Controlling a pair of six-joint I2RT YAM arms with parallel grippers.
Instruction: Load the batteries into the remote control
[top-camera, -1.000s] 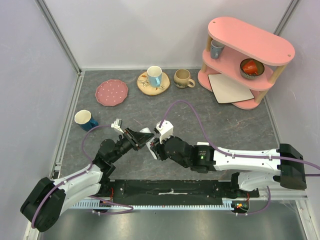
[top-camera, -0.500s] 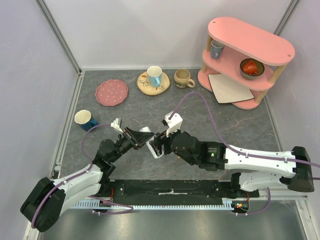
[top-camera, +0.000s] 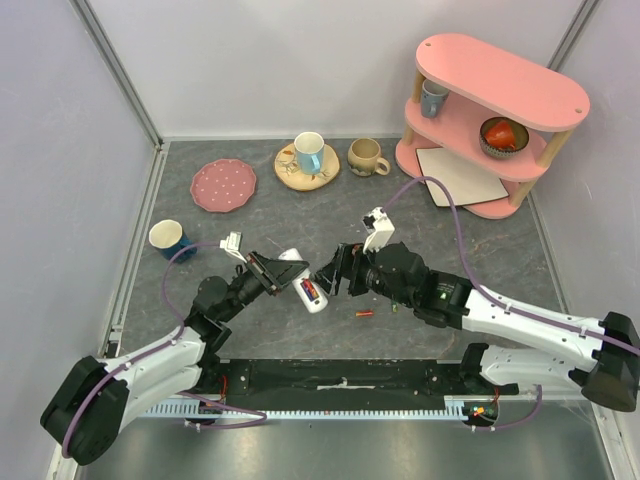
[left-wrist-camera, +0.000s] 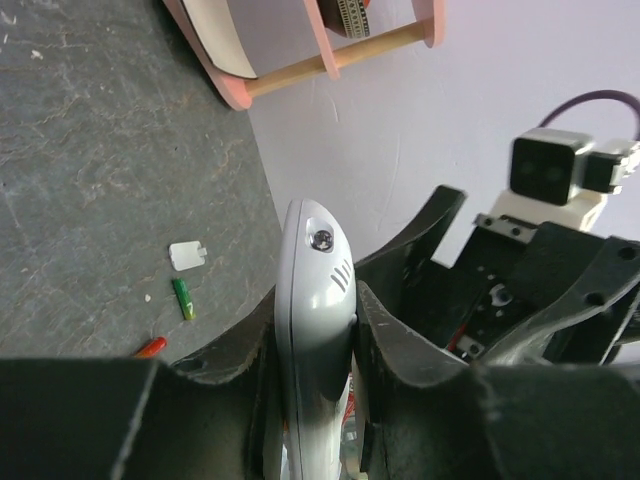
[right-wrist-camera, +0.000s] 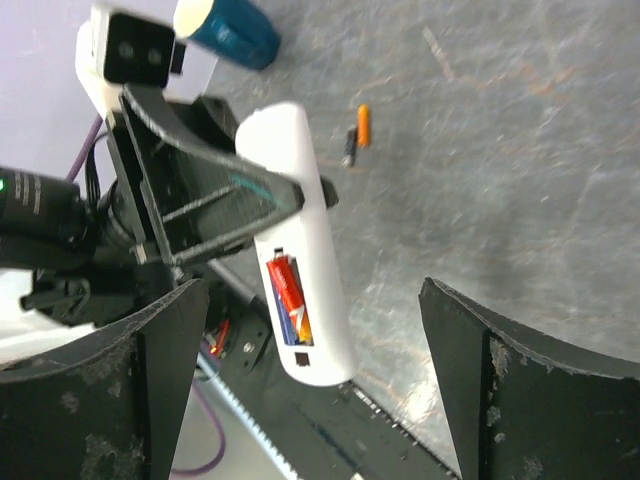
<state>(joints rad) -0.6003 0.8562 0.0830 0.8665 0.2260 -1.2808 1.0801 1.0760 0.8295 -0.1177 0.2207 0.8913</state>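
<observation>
My left gripper (top-camera: 285, 275) is shut on the white remote control (top-camera: 305, 285), holding it above the table with the open battery compartment facing up. A red battery and a blue one sit in that compartment. In the left wrist view the remote control (left-wrist-camera: 315, 330) is pinched edge-on between my fingers (left-wrist-camera: 400, 350). My right gripper (top-camera: 332, 273) stands open just right of the remote, apart from it, with nothing between its fingers (right-wrist-camera: 540, 400). Loose batteries lie on the table: a red one (top-camera: 366, 314), a green one (left-wrist-camera: 184, 298) and an orange one (right-wrist-camera: 364, 125).
A small white cover piece (left-wrist-camera: 187, 255) lies near the green battery. A blue cup (top-camera: 170, 240) stands at the left. At the back are a pink plate (top-camera: 223, 185), a cup on a wooden disc (top-camera: 309, 152) and a beige mug (top-camera: 366, 157). A pink shelf (top-camera: 495, 120) stands back right.
My right gripper has opened wide and drawn back to the right, off the remote. The compartment with batteries in it now shows. The left arm has kept still.
</observation>
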